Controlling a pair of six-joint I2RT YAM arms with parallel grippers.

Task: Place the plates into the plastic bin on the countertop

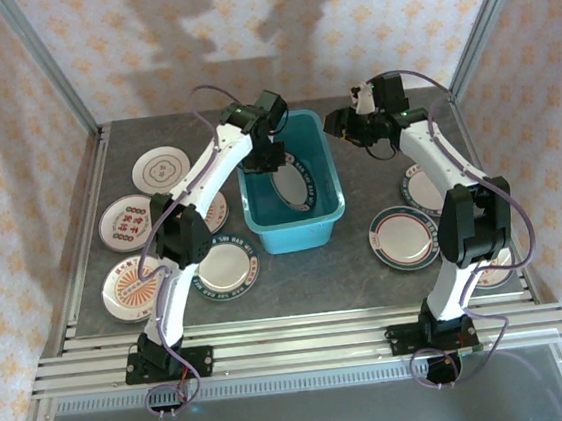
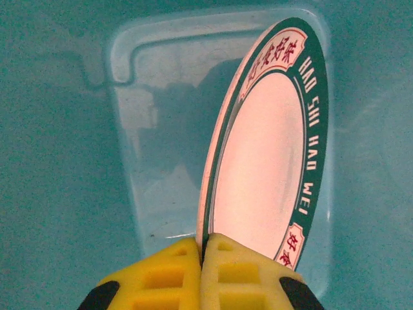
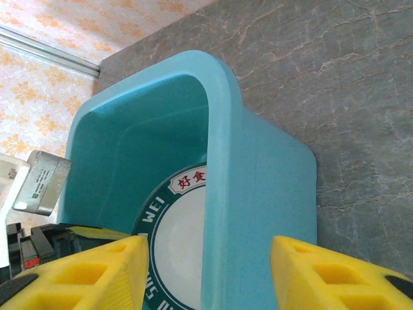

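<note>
Left gripper clamps a green-rimmed plate by its edge, upright inside the bin; right gripper hovers alongside, jaws apart.

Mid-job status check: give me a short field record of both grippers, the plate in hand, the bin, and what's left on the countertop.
left gripper: shut on the green-rimmed plate, pinching its rim
green-rimmed plate: on edge, tilted, down inside the plastic bin
right gripper: open, holding nothing, beside the bin's wall
other plates: lying flat on the countertop, on both sides of the bin
</note>
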